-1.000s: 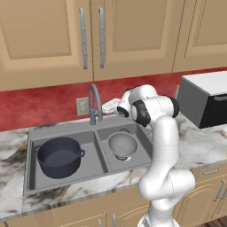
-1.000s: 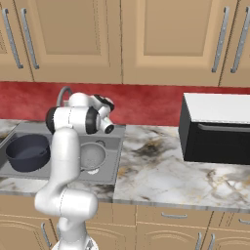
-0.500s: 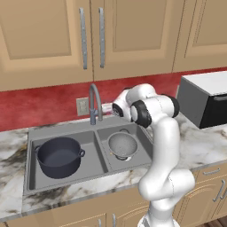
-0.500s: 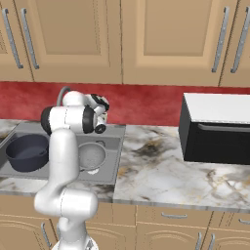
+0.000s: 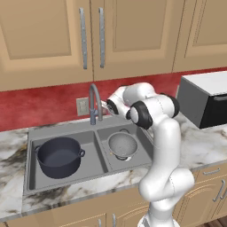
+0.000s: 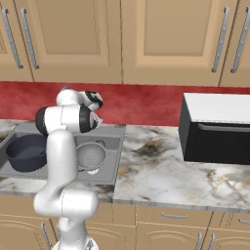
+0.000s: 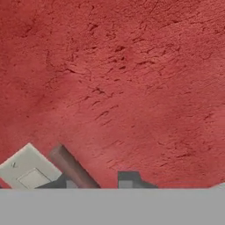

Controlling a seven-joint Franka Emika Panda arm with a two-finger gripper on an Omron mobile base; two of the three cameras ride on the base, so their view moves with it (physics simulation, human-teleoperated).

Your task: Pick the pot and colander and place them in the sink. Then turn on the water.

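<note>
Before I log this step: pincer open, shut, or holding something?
Pincer: open beside the grey gooseneck faucet; whether it grips anything cannot be told.

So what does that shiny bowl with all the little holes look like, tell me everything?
The colander is a small round bowl of silvery-grey metal, dotted all over with tiny holes. Thin dark loop handles stick out at its rim. It sits upright and empty in the right basin of the grey sink, next to the divider. The dark pot is in the other basin, apart from it. Nothing is gripping it. No water is falling on it.
</note>
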